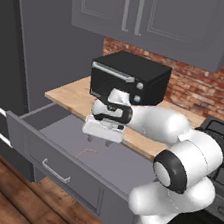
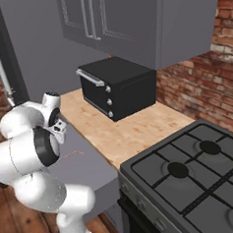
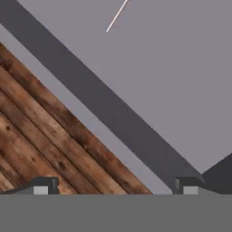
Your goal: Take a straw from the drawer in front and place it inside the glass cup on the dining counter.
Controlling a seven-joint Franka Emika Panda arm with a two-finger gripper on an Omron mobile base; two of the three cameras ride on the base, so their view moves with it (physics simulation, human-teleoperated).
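the left base view shows the drawer pulled out with its bar handle; the right base view adds a stove. the straw lies on the drawer floor near the middle, and the gripper hangs above it, jaws spread wide and empty.

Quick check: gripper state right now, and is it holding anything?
Gripper: open and empty, above the open wide grey drawer; the thin pale tan-pinkish straw lies untouched on the drawer floor.
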